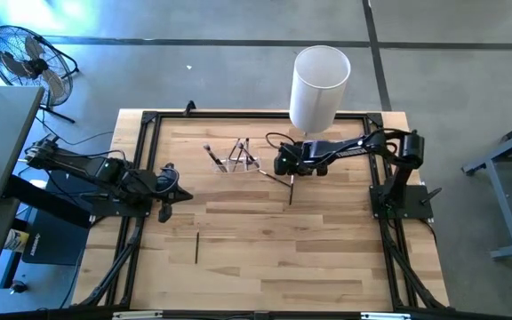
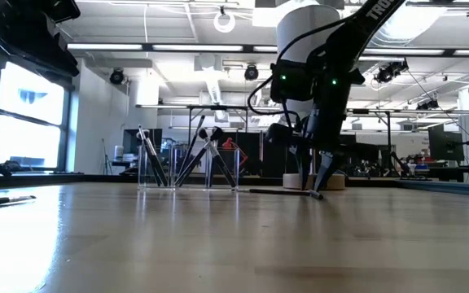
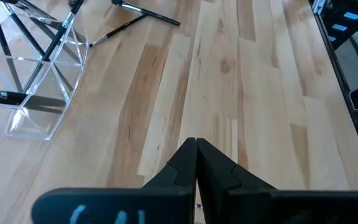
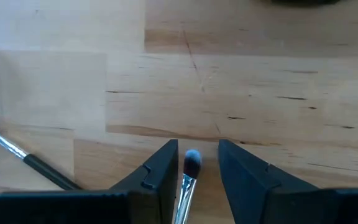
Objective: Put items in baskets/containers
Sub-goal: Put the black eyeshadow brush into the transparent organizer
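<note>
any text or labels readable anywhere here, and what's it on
"TRO": white letters on the right arm in the low view, cut off by the picture's edge.
Blue scrawl on the left gripper's housing in the left wrist view: not readable.
Nothing readable on the white cylinder, the clear holder, the brushes or the table.

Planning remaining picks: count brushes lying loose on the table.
3 brushes: one inside the open right hand, one beside the clear holder, one near the left arm. Others possibly hidden.
</note>
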Action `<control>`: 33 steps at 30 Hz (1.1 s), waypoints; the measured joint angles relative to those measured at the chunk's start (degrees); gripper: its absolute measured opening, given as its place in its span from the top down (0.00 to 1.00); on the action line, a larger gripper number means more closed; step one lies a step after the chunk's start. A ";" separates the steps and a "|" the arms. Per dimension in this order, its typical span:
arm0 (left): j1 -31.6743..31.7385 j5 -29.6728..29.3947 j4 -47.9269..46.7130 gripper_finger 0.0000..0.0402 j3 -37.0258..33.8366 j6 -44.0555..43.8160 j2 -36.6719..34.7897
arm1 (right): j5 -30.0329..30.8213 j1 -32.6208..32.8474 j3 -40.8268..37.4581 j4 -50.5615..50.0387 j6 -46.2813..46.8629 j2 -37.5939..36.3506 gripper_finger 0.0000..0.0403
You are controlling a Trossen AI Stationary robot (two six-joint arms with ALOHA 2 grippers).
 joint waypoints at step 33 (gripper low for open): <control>0.00 -0.94 0.74 1.00 0.07 -0.02 0.02 | 9.79 6.92 -1.15 2.40 -14.97 -11.77 1.00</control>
